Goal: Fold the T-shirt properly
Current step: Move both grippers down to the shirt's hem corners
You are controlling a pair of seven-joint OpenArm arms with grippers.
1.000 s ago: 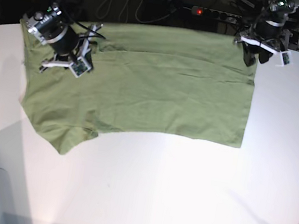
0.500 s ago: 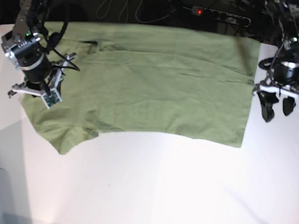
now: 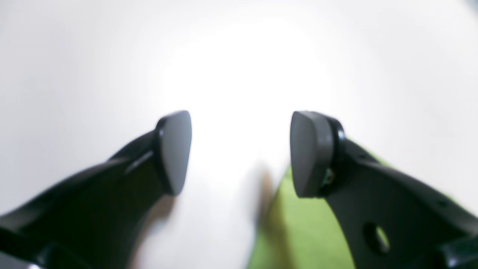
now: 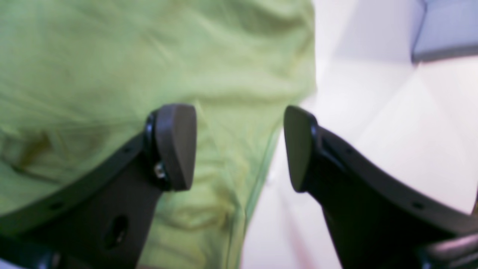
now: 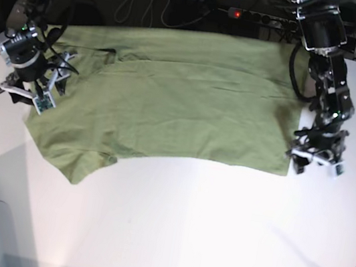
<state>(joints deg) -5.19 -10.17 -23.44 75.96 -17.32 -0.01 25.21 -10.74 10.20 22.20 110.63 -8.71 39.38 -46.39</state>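
tabletop [image 5: 216, 234] white, near half bare; t-shirt [image 5: 183, 100] lies across the far half, from the far left corner area to near the right edge

shirt looks folded once lengthwise already: a layered seam runs along its far side, one sleeve [image 5: 79, 158] sticks out toward the near left. judged early to mid task; sleeve tuck and crosswise folds are left

left tool [image 5: 316, 159] sits at the shirt's near right corner, jaws apart, nothing between them; wrist view shows green cloth edge just beside one finger [image 3: 312, 153]

right tool [image 5: 26, 89] at the shirt's left edge, jaws apart, straddling the hem line in the wrist view, gripping nothing
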